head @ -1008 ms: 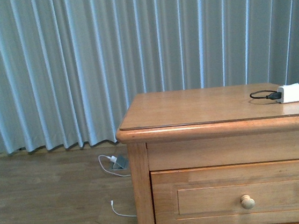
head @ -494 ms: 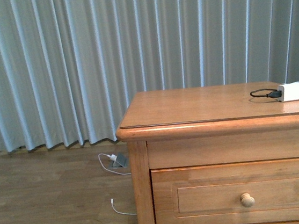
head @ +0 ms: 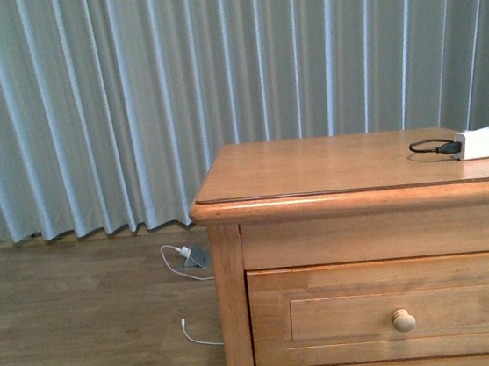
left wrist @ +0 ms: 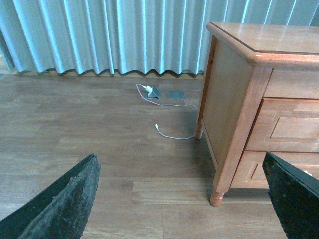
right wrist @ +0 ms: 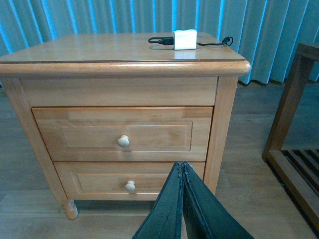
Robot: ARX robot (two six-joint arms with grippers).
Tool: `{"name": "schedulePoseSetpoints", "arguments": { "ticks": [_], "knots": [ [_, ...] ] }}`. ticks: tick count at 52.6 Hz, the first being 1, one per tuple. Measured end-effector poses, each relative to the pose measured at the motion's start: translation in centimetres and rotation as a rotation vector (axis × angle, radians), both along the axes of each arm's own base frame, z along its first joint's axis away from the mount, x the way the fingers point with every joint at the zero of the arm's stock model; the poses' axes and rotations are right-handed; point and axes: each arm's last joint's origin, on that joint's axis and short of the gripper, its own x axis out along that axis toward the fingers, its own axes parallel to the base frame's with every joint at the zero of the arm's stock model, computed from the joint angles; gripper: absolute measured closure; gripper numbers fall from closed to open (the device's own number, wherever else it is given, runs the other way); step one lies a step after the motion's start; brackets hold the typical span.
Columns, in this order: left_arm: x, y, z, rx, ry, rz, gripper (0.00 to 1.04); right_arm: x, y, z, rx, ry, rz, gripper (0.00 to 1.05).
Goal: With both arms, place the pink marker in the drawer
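Dresser's slipped higher in the front view; honey-coloured wooden top drawer [right wrist: 122, 135] is shut, left gripper [left wrist: 182, 199] spread wide, right gripper [right wrist: 183, 199] pinched empty, approaching.

Even, soft daylight through curtains [head: 129, 99]; mild sheen on dresser top [head: 331, 164] at 3 o'clock; frames sharp.

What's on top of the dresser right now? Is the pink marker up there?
Only a white charger with its black cable lies on the dresser top. No pink marker shows in any view. The top drawer is closed, so its inside is hidden.
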Motion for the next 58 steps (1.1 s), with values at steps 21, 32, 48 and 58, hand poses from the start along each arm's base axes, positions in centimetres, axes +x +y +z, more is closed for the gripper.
{"name": "schedulePoseSetpoints", "arguments": {
  "ticks": [21, 32, 48, 58],
  "knots": [
    [0.00, 0.00, 0.00, 0.000, 0.000, 0.000, 0.06, -0.01, 0.00, 0.01, -0.001, -0.001, 0.000, 0.75],
    [0.00, 0.00, 0.00, 0.000, 0.000, 0.000, 0.06, -0.01, 0.00, 0.01, -0.002, -0.001, 0.000, 0.24],
    [0.00, 0.00, 0.00, 0.000, 0.000, 0.000, 0.06, -0.01, 0.00, 0.01, -0.001, -0.001, 0.000, 0.08],
    [0.00, 0.00, 0.00, 0.000, 0.000, 0.000, 0.06, -0.01, 0.00, 0.01, -0.001, -0.001, 0.000, 0.08]
  ]
}}
